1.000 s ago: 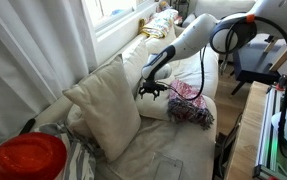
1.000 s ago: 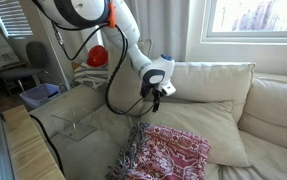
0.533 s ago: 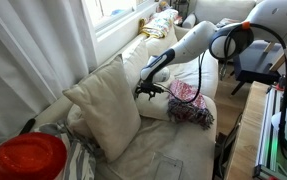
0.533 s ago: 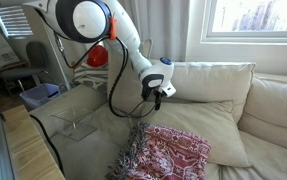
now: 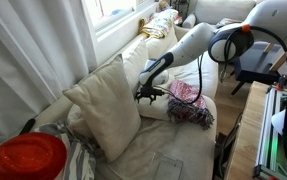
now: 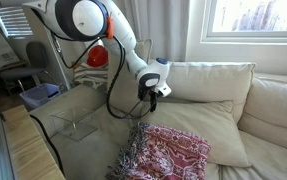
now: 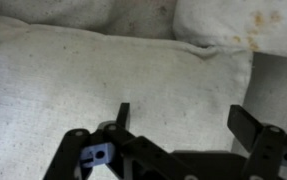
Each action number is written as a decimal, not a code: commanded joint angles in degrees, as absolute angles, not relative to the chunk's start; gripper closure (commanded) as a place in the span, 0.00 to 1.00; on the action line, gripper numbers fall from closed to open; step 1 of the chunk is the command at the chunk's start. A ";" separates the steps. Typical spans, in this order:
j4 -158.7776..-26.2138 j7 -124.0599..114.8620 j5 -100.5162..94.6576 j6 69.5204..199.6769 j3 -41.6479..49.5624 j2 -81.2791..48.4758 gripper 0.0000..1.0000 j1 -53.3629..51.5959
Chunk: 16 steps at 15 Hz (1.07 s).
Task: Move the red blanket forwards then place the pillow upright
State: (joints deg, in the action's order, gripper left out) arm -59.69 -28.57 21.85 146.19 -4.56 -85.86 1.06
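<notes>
No text, label, brand or number can be read anywhere.

From my station: the red blanket (image 6: 173,152), 1 small red-and-pink throw with a pale pattern and a greyish fringe, lies rumpled at the front of the sofa seat, overlapping the pillow's near corner. The pillow (image 6: 208,118), plain cream and square, lies flat, not upright.

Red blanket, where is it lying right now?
In both exterior views the red blanket lies crumpled on the sofa near its front edge, close beside the gripper, whose jaws stand open.
</notes>
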 commanded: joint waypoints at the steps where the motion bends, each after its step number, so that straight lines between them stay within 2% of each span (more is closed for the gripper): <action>1: -62.04 -30.97 19.37 144.46 -0.40 -85.85 0.00 -2.13; 3: -63.58 -31.95 18.81 147.16 0.97 -85.89 0.00 -3.93; 4: -64.40 -32.14 18.40 148.95 1.73 -85.89 0.09 -4.90; 5: -65.43 -32.72 18.12 151.30 2.43 -85.88 0.28 -5.82; 14: -72.53 -34.32 18.26 165.78 4.16 -85.65 0.95 -9.42; 15: -72.87 -34.60 18.38 166.22 4.42 -85.61 0.99 -9.62; 16: -73.04 -34.53 18.56 166.39 4.10 -85.56 1.00 -9.41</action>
State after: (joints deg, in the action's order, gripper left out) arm -70.98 -33.00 18.34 164.17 3.41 -85.56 -8.59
